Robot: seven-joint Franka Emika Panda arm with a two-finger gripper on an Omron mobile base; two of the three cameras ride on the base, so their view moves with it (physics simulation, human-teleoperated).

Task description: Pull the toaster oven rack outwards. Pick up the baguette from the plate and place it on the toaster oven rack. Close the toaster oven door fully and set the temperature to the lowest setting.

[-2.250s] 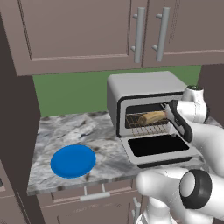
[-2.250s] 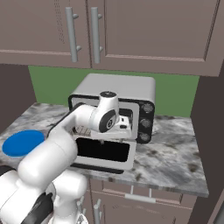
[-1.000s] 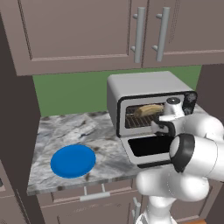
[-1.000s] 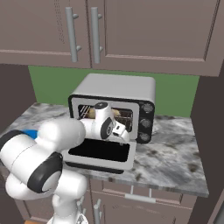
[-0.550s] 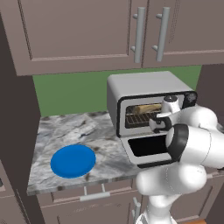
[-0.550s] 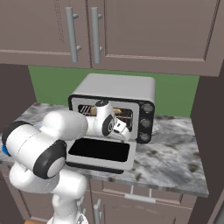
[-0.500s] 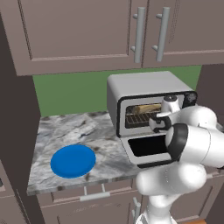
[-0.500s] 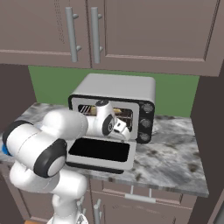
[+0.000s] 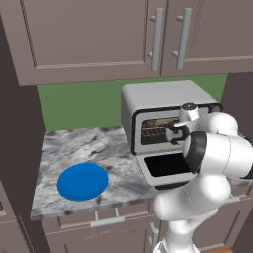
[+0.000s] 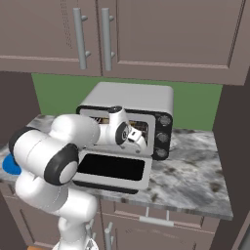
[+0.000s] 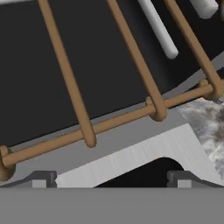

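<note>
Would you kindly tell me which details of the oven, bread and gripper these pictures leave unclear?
- The baguette: left base view, a tan shape behind the toaster oven rack; too small to confirm how it rests.
- The gripper: right base view, fingertips too small to judge; the hand view cuts them at its bottom edge.
- The plate: right base view, mostly hidden by the arm.
- The knobs: right base view, settings too small to read.

No readable text anywhere — the toaster oven [image 10: 132, 114] knob panel perhaps too small.
</note>
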